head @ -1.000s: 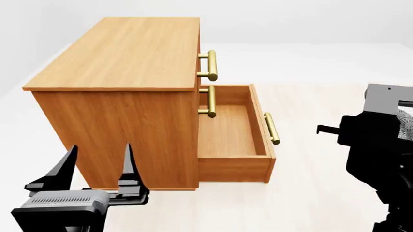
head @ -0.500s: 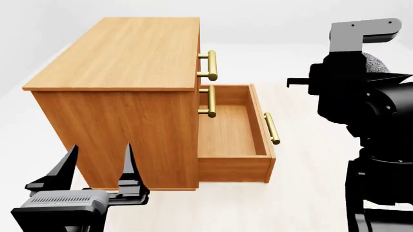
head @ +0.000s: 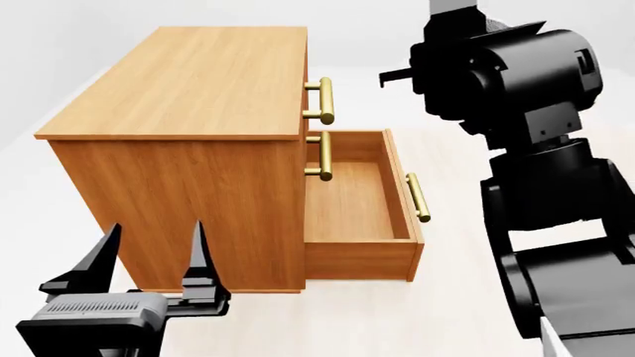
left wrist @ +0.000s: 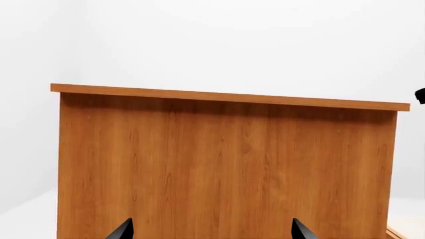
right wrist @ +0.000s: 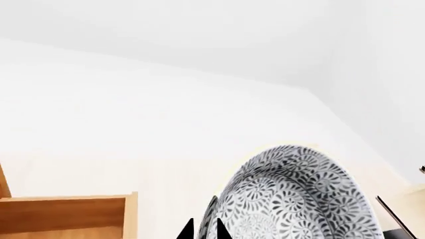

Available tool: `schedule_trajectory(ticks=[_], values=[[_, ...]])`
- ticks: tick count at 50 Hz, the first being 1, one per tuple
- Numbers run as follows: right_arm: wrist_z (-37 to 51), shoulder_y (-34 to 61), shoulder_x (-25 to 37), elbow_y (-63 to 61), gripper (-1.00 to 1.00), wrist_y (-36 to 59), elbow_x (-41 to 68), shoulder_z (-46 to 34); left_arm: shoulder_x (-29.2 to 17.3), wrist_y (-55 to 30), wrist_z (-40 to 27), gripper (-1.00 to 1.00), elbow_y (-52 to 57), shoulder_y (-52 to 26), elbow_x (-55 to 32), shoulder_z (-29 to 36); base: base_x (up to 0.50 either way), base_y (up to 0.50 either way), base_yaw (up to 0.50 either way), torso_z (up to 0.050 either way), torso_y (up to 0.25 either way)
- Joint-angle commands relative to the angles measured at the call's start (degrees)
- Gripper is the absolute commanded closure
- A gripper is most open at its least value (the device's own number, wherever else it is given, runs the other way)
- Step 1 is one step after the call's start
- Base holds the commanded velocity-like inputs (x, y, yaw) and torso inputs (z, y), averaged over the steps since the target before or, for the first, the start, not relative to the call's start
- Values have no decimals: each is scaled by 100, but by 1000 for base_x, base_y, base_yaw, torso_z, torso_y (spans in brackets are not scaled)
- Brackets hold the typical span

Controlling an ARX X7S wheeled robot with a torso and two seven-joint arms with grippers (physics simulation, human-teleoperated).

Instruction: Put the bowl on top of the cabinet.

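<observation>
1. Between the black fingertips of our right hand (right wrist: 204, 230), seen in the right wrist view, sits the small round white ceramic bowl with a dense blue-grey leaf pattern (right wrist: 299, 199); the tips are nearly together on its rim, so we judge it gripped, held on edge.
2. Up in the air to the right of the large orange-brown wooden cabinet with brass bar handles (head: 189, 82), the right arm is raised about level with the flat top; the head view hides the bowl behind the arm's black body.
3. We judge the carry step to be in hand: the bowl is lifted but not yet over the top.
4. Next we must swing it leftward over the top, turn it foot-down, lower it and let go.
5. Low beside the cabinet's side panel, our left hand (head: 151, 256) stands wide open and empty.
6. One drawer (head: 358, 201) is pulled out; its inside looks bare.
7. Cut off by the right wrist view's edge, the bowl's foot cannot be seen.
</observation>
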Motion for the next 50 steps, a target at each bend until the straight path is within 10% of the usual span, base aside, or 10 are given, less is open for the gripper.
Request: schedule_trajectory(ticks=[1, 27, 50], values=[[-268, 604, -456, 936, 100, -396, -194, -451, -7, 25, -9, -100, -12, 8, 3, 25, 0, 0, 0, 0, 0], [717, 2313, -616, 2184, 100, -2925, 6005, -6146, -51, -6, -44, -100, 35, -17, -65, 45, 0, 0, 0, 0, 0], [1091, 2585, -617, 1346, 100, -3284, 6884, -6767, -85, 53, -45, -100, 36, 11, -124, 51, 0, 0, 0, 0, 0]])
